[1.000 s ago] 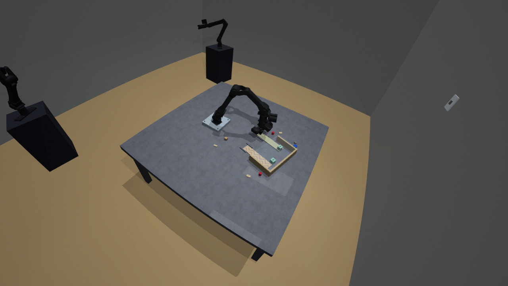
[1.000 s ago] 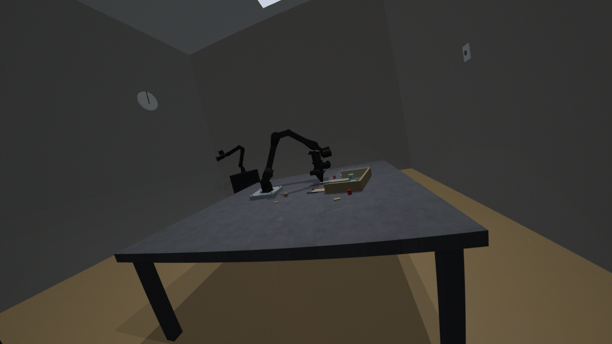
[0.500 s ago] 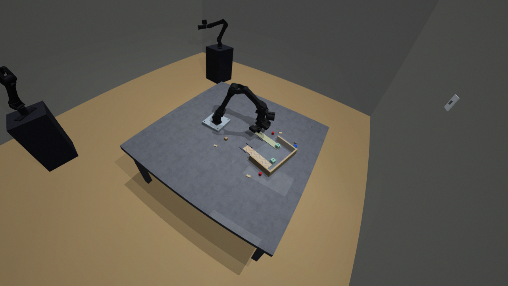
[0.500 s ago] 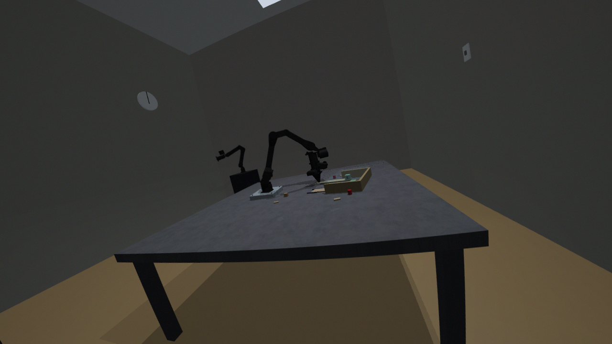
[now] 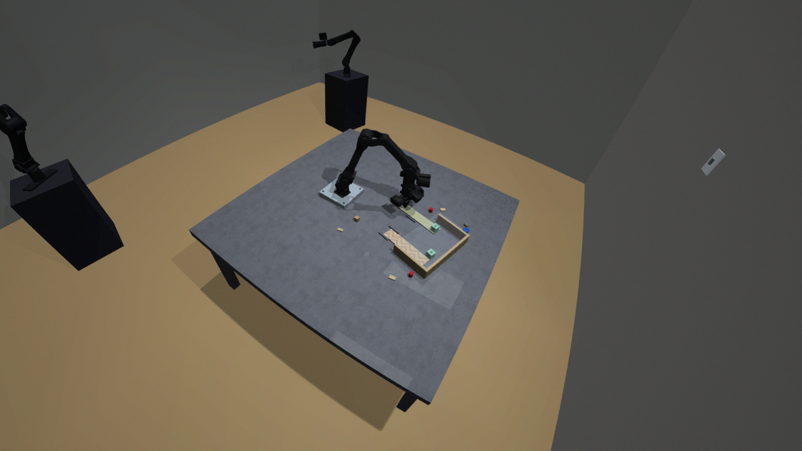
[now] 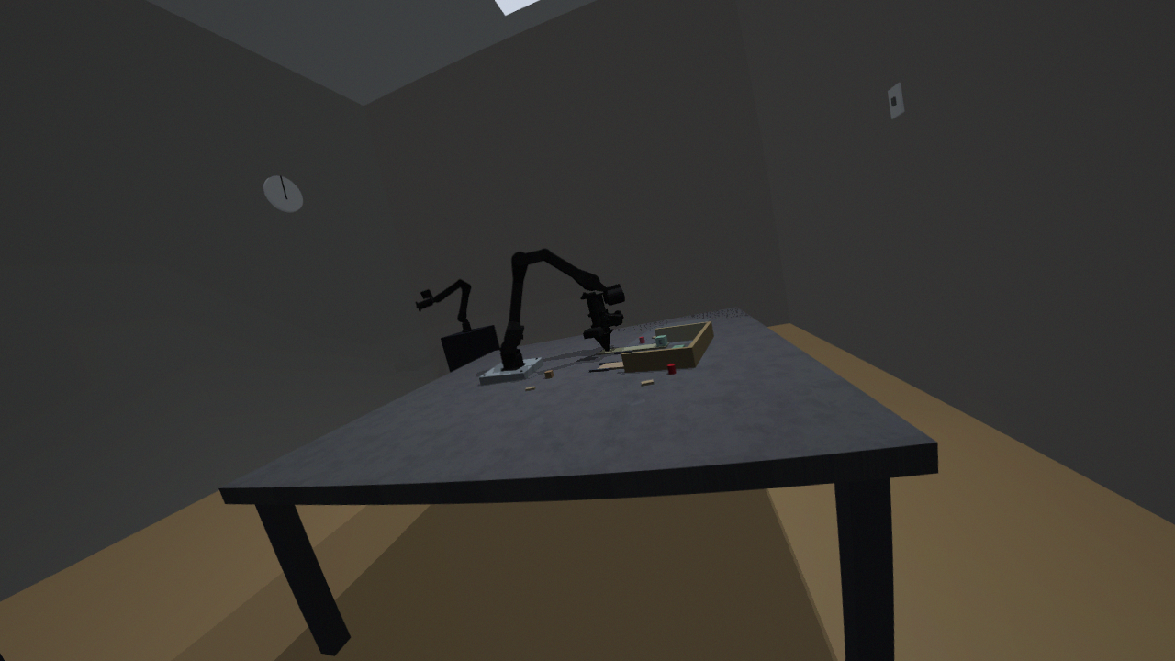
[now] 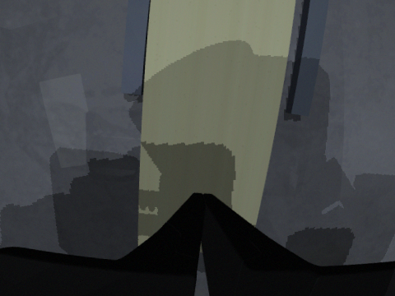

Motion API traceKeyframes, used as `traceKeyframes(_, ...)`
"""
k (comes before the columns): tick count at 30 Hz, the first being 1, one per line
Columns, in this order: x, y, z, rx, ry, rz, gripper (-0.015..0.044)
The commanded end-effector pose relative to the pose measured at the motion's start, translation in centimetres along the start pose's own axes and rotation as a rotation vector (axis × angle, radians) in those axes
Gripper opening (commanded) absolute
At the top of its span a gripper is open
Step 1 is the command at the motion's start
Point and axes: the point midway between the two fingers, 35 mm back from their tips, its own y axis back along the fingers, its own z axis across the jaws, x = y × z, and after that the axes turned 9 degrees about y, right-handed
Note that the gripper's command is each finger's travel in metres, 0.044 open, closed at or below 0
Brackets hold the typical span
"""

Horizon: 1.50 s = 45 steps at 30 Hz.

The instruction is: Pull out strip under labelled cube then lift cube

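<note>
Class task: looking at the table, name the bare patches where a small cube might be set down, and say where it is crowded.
Bare patches: the table between its near edge and the wooden tray; also inside the tray, between the pale green strip and the zigzag strip. Crowded: around the tray's open end, where the shut gripper, both strips and scattered small blocks gather.

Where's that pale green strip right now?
In the top view the pale green strip runs from under the shut gripper into the wooden tray, right of centre, a small green cube at its far end.
</note>
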Motion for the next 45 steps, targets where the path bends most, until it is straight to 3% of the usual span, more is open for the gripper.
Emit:
traceKeyframes(1, 1.3, -0.6, 0.0, 0.009, 0.002, 0.025, 0.0000)
traceKeyframes(45, 7.6, -0.5, 1.2, 0.008, 0.002, 0.031, 0.0000)
